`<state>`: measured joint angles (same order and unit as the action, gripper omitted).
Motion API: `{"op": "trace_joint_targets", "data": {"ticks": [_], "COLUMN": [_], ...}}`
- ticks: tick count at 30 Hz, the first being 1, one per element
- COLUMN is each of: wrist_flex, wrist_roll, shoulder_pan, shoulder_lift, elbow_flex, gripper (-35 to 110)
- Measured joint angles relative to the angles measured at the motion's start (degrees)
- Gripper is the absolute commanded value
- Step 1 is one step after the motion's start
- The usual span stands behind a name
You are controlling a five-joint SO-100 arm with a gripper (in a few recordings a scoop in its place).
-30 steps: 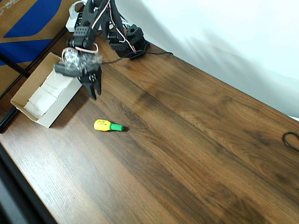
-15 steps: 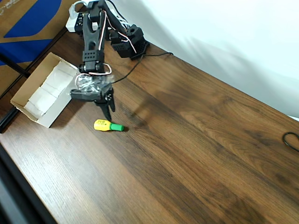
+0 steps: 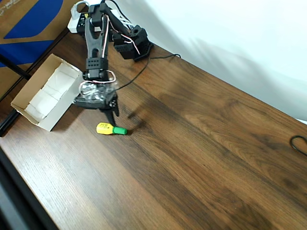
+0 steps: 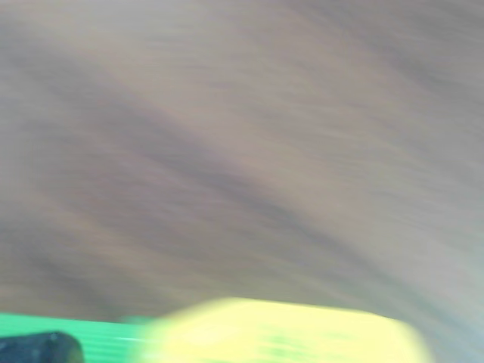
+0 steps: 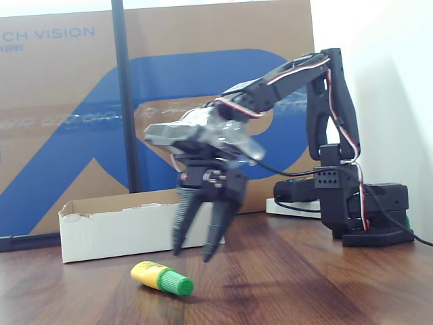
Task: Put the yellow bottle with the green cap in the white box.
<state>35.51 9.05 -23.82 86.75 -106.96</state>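
A dark brown wood-grain table top (image 3: 201,143) with long streaked boards fills the overhead view, its front edge dropping into shadow at lower left. A plain white wall (image 3: 230,33) runs along its far side, softly shadowed and evenly lit. A large brown cardboard sheet with blue printed shapes (image 5: 67,122) stands upright behind the table in the fixed view, crossed by a thin black vertical pole (image 5: 124,95). A black cable loop (image 3: 300,143) lies at the table's right edge
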Motion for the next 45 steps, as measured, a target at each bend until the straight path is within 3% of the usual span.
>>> {"op": "trace_joint_targets", "data": {"ticks": [10, 22, 45], "wrist_flex": [2.2, 13.36, 10.81], "wrist_roll": [-1.93, -6.77, -6.15], "shoulder_pan": [4.83, -1.32, -2.02], "shoulder_lift": [0.18, -6.33, -17.31], "elbow_flex": [-1.49, 19.07, 20.21], "gripper": [22, 23, 23]}}
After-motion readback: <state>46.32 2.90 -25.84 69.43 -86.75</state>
